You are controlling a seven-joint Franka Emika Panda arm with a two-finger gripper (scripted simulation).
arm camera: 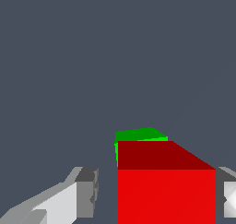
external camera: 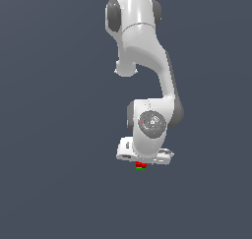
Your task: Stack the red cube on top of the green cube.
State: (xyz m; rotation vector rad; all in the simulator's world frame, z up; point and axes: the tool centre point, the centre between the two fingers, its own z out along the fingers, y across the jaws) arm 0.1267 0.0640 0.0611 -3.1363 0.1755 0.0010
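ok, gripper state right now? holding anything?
Gripper: open. One finger stands clear of the red cube, which sits between the fingers above the green cube. Not clamped.

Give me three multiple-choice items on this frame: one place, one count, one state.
1. Where is the red cube?
A) on the green cube
B) beside it, apart
C) under it
2. How many cubes show?
A) one
B) two
C) four
3. The gripper is:
A) clamped on the red cube
B) open, with a gap at one finger
C) out of view

Answers: 1 A, the exterior view shows red directly atop green; 2 B, one red, one green; 3 B, the wrist view shows grey background between that finger and the red cube.
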